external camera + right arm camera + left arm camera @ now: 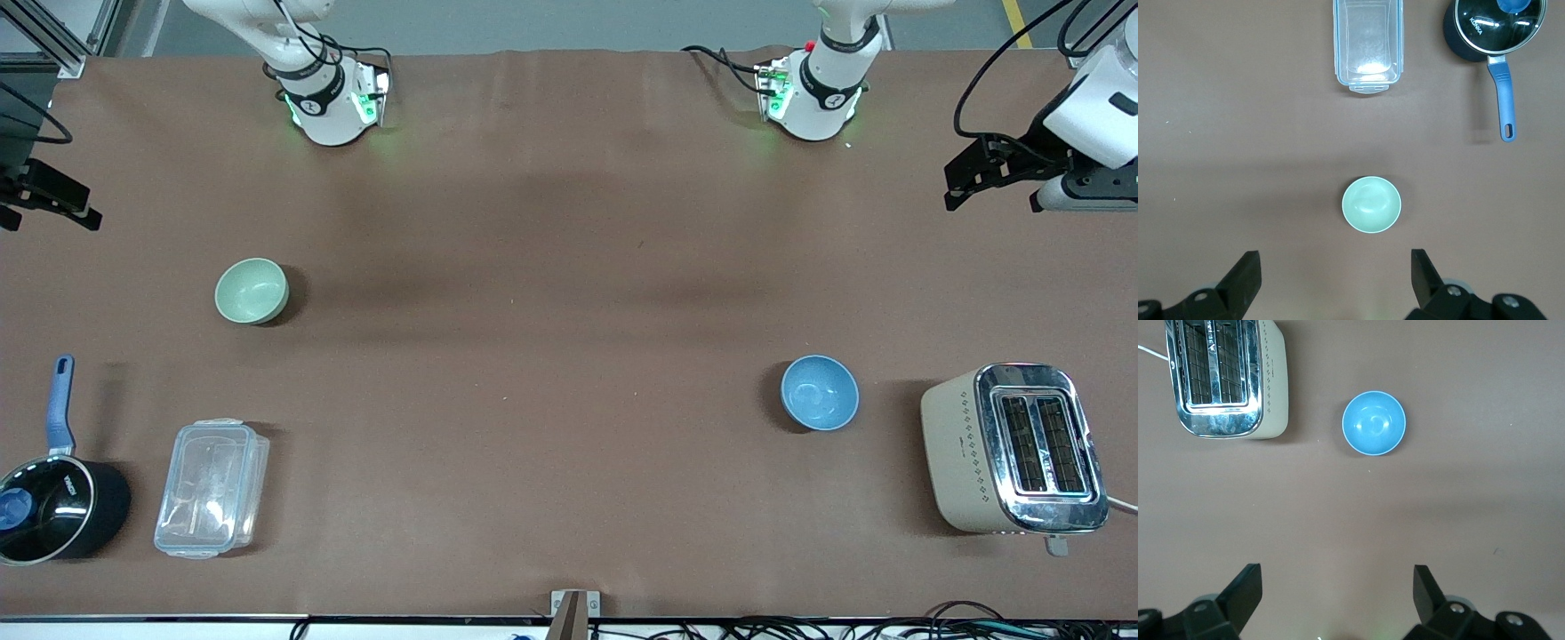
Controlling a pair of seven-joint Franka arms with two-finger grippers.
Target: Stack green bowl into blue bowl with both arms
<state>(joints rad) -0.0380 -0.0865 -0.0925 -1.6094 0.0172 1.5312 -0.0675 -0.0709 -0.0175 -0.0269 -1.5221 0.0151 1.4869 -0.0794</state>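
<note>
Toaster (pixel 1013 449), saucepan (pixel 60 507), clear container (pixel 212 488)

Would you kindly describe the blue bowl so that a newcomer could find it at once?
Start at the cream toaster at the left arm's end of the table. Beside it, toward the table's middle, stands the blue bowl, empty and upright. It is the only sky-blue dish; the green bowl sits toward the right arm's end.

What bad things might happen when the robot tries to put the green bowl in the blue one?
1. The green bowl is glossy and round, so it might slip from the open right tool.
2. The blue bowl sits at the left arm's end of the table, a long carry, so the green bowl could drop on the way.
3. The toaster stands beside the blue bowl, so the open left tool might bump it.
</note>
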